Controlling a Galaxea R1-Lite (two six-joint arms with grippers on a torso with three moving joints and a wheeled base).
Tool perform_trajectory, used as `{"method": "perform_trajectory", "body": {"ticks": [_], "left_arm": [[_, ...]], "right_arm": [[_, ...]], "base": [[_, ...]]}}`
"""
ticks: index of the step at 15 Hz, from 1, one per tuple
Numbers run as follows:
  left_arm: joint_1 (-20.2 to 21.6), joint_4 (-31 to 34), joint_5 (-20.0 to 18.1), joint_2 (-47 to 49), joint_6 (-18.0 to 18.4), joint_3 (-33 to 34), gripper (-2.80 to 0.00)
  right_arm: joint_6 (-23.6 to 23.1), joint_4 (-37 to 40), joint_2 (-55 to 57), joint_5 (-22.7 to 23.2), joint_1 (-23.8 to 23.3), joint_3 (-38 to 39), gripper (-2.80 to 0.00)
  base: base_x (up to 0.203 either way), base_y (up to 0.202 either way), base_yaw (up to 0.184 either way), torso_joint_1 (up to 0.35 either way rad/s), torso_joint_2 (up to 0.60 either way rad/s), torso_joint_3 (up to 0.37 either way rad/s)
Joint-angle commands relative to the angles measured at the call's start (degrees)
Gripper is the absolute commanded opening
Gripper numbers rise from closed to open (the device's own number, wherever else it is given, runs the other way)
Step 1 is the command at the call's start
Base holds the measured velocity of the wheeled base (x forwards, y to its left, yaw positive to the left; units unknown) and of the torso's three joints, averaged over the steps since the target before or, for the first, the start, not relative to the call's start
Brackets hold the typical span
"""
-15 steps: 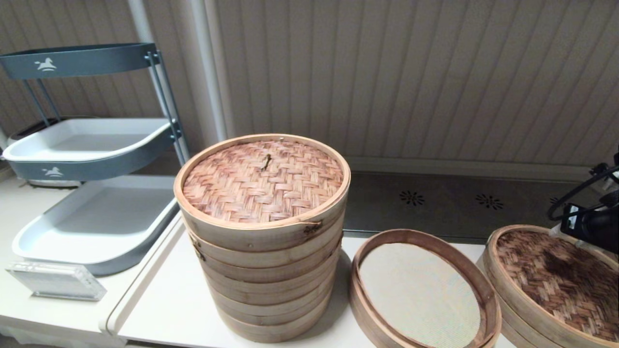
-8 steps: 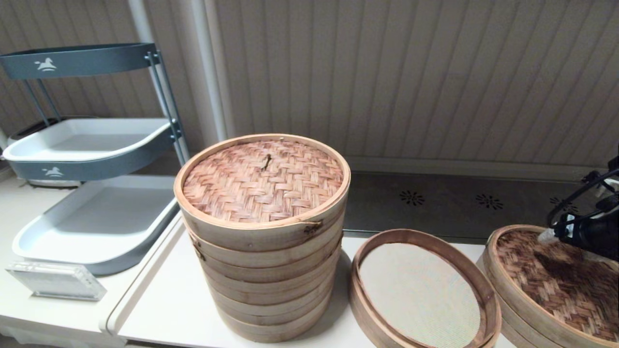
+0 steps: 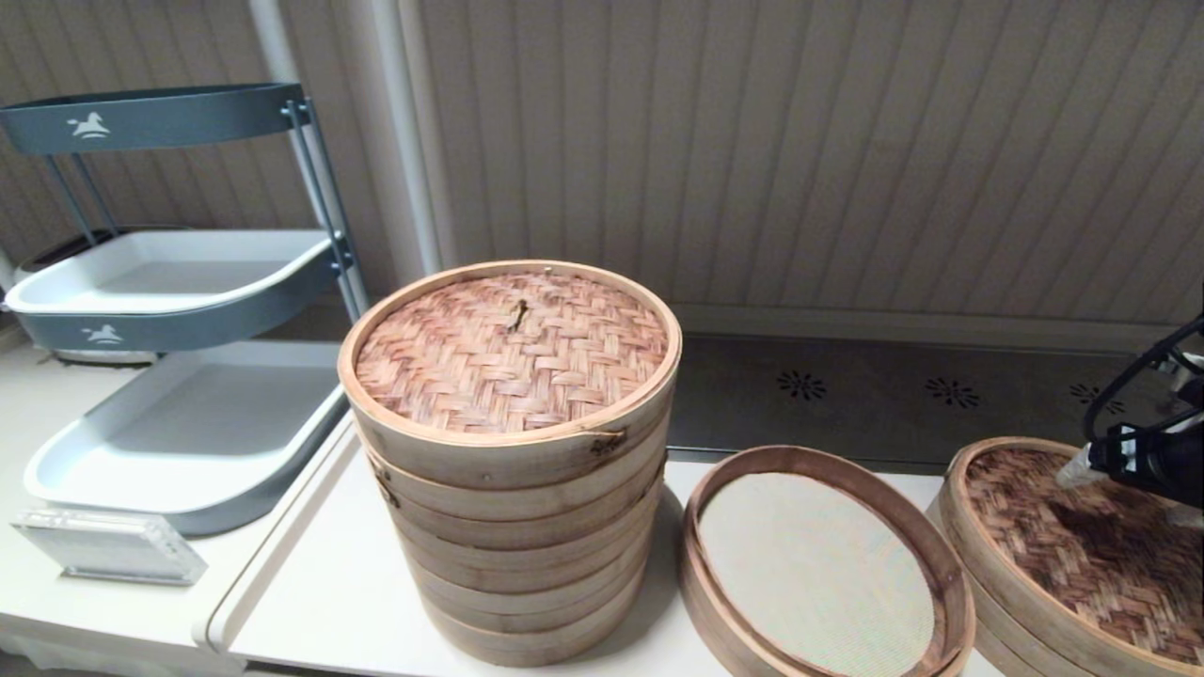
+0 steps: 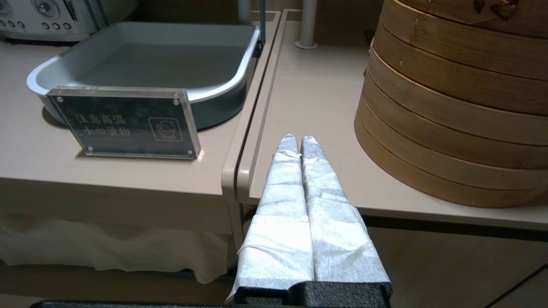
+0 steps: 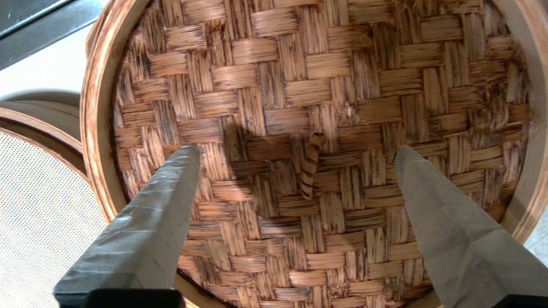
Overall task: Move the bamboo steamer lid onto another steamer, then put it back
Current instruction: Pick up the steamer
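The bamboo steamer lid (image 3: pixel 1082 545) with its dark mottled woven top rests on a steamer at the table's right edge. It fills the right wrist view as the lid (image 5: pixel 274 85), its small centre loop (image 5: pixel 309 164) lying between the fingers. My right gripper (image 5: pixel 296 149) hangs open just above it, one fingertip on each side of the loop; its white fingertip (image 3: pixel 1072 467) shows in the head view. The other steamer (image 3: pixel 818 564), low with a reddish-brown rim and flat cream liner, sits left of the lid. My left gripper (image 4: pixel 298 137) is shut and empty at the table's front edge.
A tall pale tiered steamer stack (image 3: pixel 513 451) with a reddish-tan lid stands in the middle. Grey trays on a rack (image 3: pixel 179 414) and a clear acrylic sign (image 3: pixel 108 545) are on the left counter. A ribbed wall runs behind.
My right gripper has moved slightly over the dark lid. Everything else is as it was.
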Motion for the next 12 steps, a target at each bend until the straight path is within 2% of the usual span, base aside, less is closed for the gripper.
{"method": "perform_trajectory", "body": {"ticks": [1, 12], "left_arm": [[0.00, 0.07, 0.01, 0.06, -0.06, 0.18, -2.80], [0.00, 0.07, 0.01, 0.06, -0.07, 0.18, -2.80]], "right_arm": [[-0.11, 0.66, 0.13, -0.16, -0.03, -0.02, 0.00], [-0.07, 0.78, 2.32, -0.34, 0.14, -0.21, 0.00]], "base": [[0.000, 0.000, 0.000, 0.000, 0.00, 0.000], [0.000, 0.000, 0.000, 0.000, 0.00, 0.000]]}}
